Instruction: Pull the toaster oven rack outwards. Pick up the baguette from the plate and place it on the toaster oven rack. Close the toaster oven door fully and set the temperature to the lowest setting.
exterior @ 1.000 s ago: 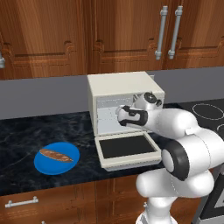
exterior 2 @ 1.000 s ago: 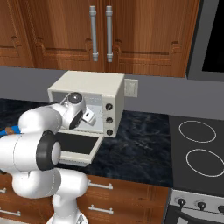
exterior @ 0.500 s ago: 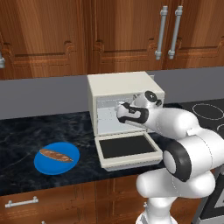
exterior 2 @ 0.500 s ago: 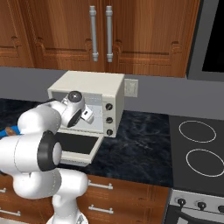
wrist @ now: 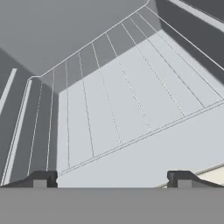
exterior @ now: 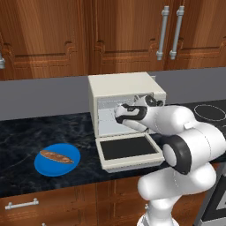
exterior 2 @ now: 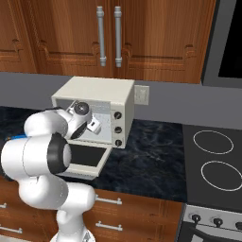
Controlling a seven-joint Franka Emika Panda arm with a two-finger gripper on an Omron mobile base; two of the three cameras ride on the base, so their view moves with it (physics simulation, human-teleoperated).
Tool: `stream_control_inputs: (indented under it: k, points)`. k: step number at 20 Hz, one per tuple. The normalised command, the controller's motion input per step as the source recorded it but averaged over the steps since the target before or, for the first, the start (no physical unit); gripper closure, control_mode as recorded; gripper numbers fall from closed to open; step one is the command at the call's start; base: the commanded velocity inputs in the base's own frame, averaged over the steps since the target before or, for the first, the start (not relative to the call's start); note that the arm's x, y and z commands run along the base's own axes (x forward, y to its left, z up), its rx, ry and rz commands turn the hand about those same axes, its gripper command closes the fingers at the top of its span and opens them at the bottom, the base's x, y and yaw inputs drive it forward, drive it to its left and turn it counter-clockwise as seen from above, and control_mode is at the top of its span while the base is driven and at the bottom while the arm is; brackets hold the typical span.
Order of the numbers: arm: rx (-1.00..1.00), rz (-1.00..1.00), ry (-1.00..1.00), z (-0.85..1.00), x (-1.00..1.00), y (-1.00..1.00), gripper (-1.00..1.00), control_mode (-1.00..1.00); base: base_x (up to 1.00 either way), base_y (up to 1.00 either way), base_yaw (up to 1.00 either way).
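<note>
At the toaster oven [exterior: 126, 88] mouth, pincer [wrist: 109, 179] spread apart, over rack [wrist: 118, 100], no writing legible.

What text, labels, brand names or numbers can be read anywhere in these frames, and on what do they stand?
None can be read.
The toaster oven shows no brand; its knobs carry no readable markings.
The stove's knobs are too small to show any marks.
The plate and baguette are plain.

Dark marbled counter [exterior: 26, 145] below brown wooden cabinets [exterior: 48, 35] with steel handles [exterior 2: 108, 37]; grey backsplash [exterior: 39, 95], wall outlet [exterior 2: 141, 94], black stovetop [exterior 2: 212, 165] right.
</note>
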Motion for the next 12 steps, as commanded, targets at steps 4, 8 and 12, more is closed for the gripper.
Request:
stream_control_inputs:
  k: [4, 8, 12]
  points:
    - [0.04, 0.00, 0.04, -0.01, 0.16, 0.00, -1.00, -1.00, 0.00, 0.00, 0.00]
    - [0.03, 0.00, 0.03, -0.14, 0.25, 0.00, -1.00, -1.00, 0.00, 0.00, 0.00]
    - [0.00, 0.00, 0.04, -0.17, 0.31, 0.00, -1.00, -1.00, 0.00, 0.00, 0.00]
